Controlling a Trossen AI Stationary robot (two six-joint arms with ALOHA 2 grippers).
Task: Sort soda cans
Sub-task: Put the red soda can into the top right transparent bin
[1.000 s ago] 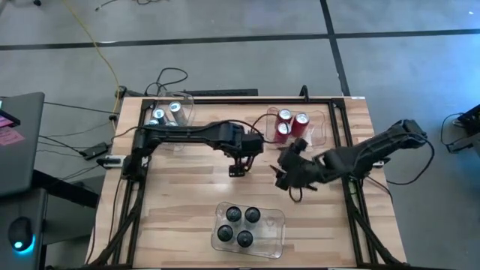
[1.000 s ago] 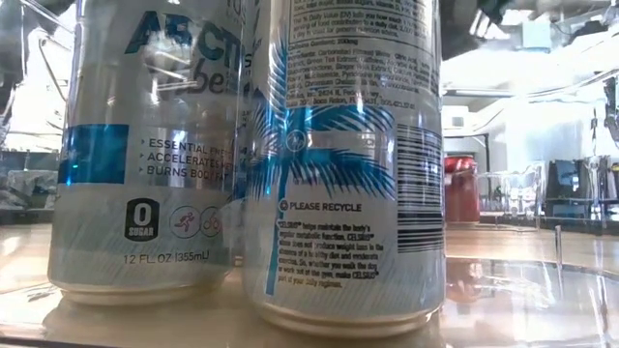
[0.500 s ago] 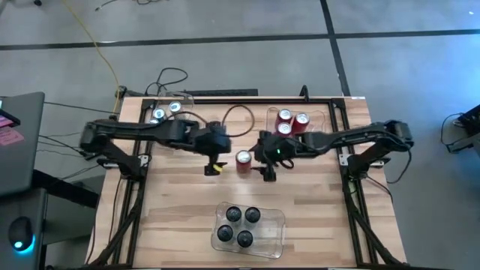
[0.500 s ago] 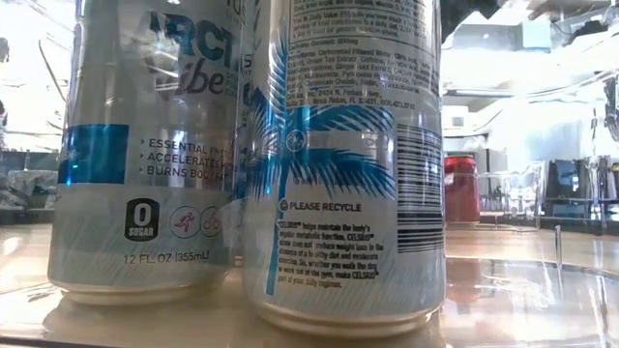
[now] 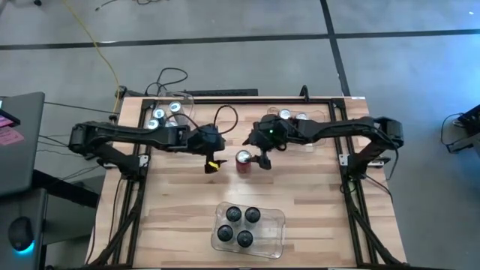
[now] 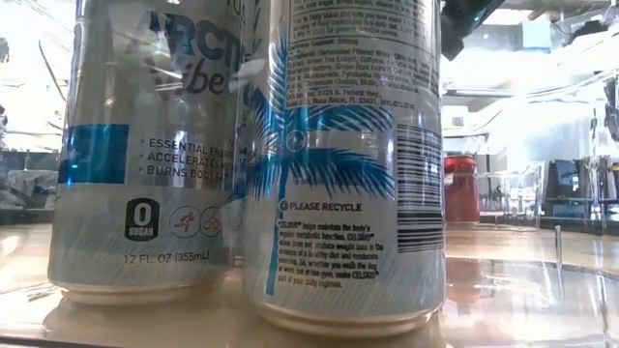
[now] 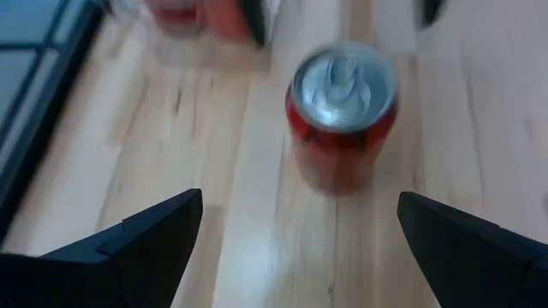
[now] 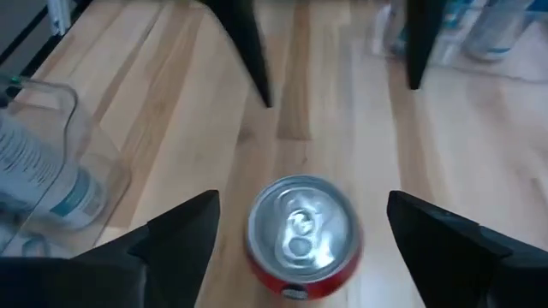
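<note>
Wooden worktop (image 5: 315,217) carries a lone red soda can (image 5: 244,160), standing upright mid-surface. Left end effector (image 5: 212,166) and right end effector (image 5: 264,162) flank it, both spread open, neither touching.

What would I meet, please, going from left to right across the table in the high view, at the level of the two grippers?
Left arm → left gripper, open → lone red can standing on the table → right gripper, open → right arm.

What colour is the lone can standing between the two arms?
Red with a silver top, clearest in the left wrist view.
</note>
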